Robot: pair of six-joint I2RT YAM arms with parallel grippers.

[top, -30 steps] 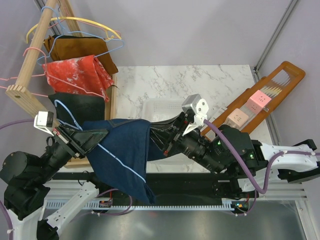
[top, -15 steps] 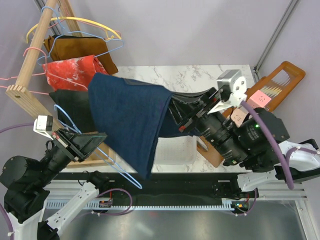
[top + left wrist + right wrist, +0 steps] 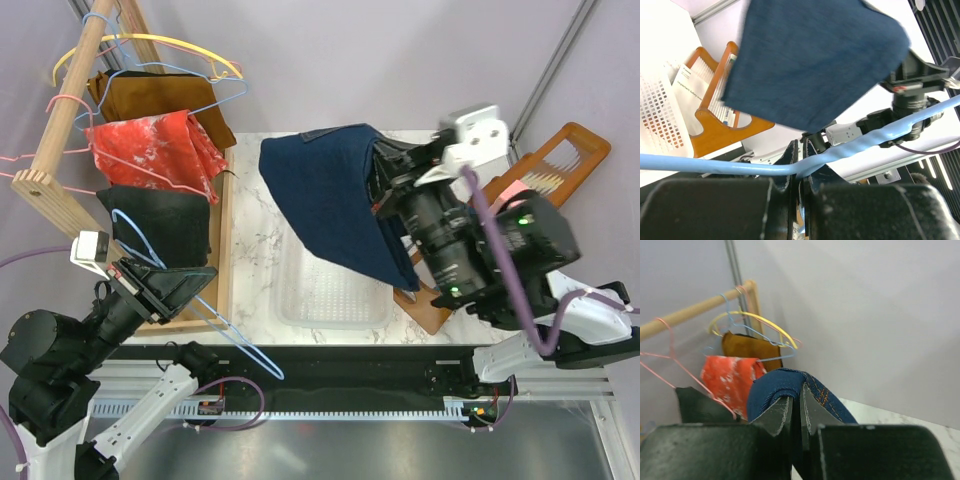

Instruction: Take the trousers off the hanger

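White marble desk (image 3: 262, 205) fills the middle of the overhead view, with grey walls behind. Above it hang the dark blue denim trousers (image 3: 335, 195), lifted clear of the surface and off any hanger. They are pinched at a bunched fold by the right hand (image 3: 796, 412), whose fingers are pressed together on the cloth. From that grip the denim spreads as a broad sheet. Its long axis slants from the far left, near the back edge of the desk, down to a narrow corner on the near right. That corner hangs over the right side of the white perforated basket (image 3: 330, 305). The cloth hides the right hand's fingertips from above, and which end is the waist cannot be told. In the left wrist view the denim is blurred. The left hand (image 3: 801, 167) is clamped on the bare blue hanger (image 3: 238, 348); the wire runs crosswise between its closed fingers and juts toward the near edge. The black trousers (image 3: 165, 225) hang at the left beside the wooden rail (image 3: 70, 100), their lower edge cut off by the left arm. Beyond them hang a red white-mottled cloth (image 3: 150, 150) and a brown garment (image 3: 150, 95). A wooden tray (image 3: 565, 150) leans at the far right, partly behind the right arm.
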